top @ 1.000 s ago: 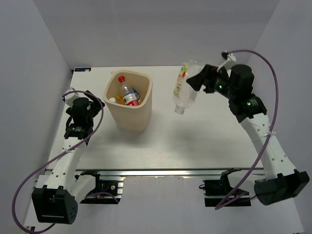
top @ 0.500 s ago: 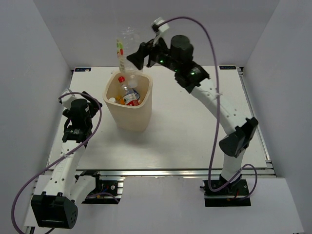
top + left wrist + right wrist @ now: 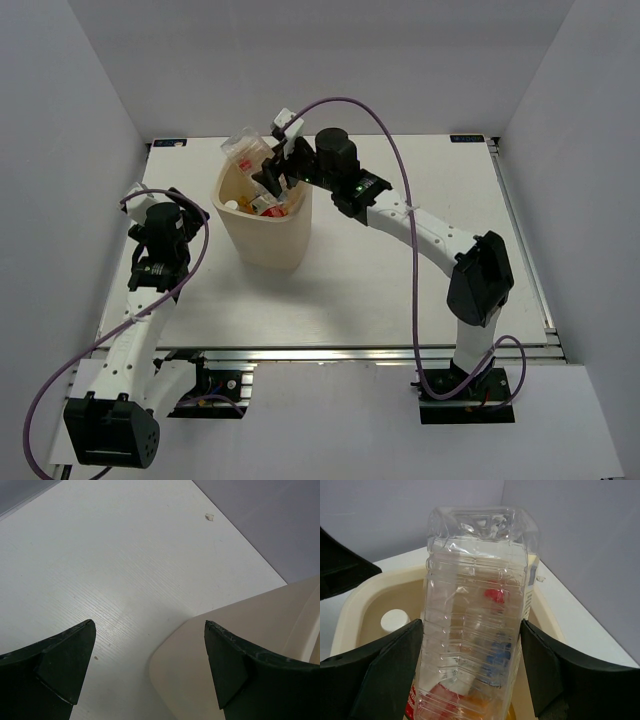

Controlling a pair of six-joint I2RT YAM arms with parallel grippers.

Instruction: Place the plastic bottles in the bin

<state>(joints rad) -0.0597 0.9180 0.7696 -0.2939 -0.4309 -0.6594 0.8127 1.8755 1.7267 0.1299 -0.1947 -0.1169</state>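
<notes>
The cream-beige bin (image 3: 262, 240) stands at the back left of the table. My right gripper (image 3: 268, 170) is shut on the larger clear bottle (image 3: 245, 148) and holds it tilted over the bin's far rim, partly inside the opening. In the right wrist view the bottle (image 3: 475, 605) fills the gap between the fingers (image 3: 385, 670), above the bin's rim (image 3: 350, 610). Smaller bottles lie inside the bin, one with a red label (image 3: 268, 205) and one with a white cap (image 3: 395, 621). My left gripper (image 3: 165, 228) is open and empty beside the bin's left wall (image 3: 185, 680).
White walls enclose the table on the left, back and right. The right arm stretches diagonally across the table's middle (image 3: 430, 235). A small white scrap (image 3: 209, 516) lies near the table's far edge by the wall.
My right gripper has carried the large clear bottle left from the back right and lowered it from above the bin into the opening. The left arm has barely moved.
</notes>
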